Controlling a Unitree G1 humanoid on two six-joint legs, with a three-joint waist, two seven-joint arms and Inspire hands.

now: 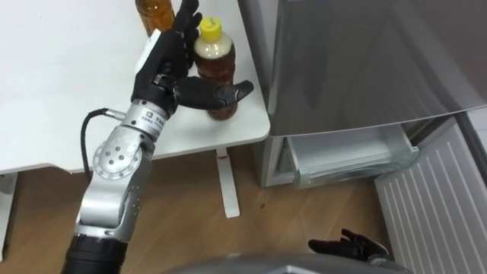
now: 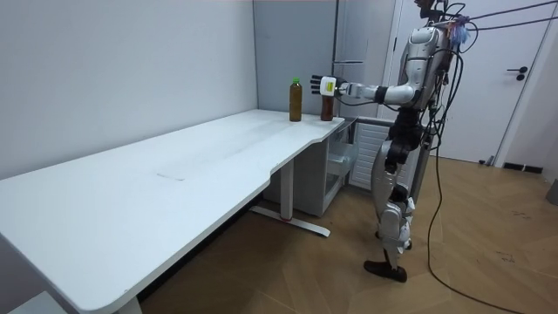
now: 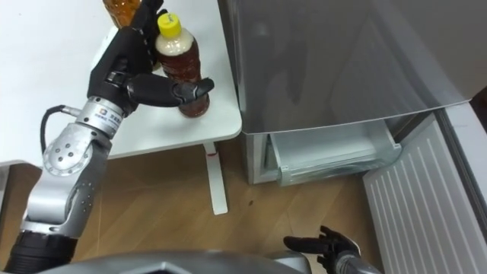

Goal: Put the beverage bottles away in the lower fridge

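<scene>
Left arm: stretched forward over the worktop [image 1: 61, 91] corner, wrist raised
Left hand [image 1: 163, 65]: wide; fingers pointing forward, level, past the bottle's left side, thumb across its front; not closed on it
Bottle [image 1: 215, 65]: yellow cap, upright near the worktop's right edge, between thumb and fingers
Second bottle [image 1: 155, 15]: amber, upright just behind the hand
Fridge [image 1: 365, 61]: right of the worktop; lower drawer [image 1: 346, 156] pulled out, door [image 1: 434, 205] swung open
Right hand [image 1: 351, 246]: low by the robot's side, fingers relaxed, holding nothing
</scene>
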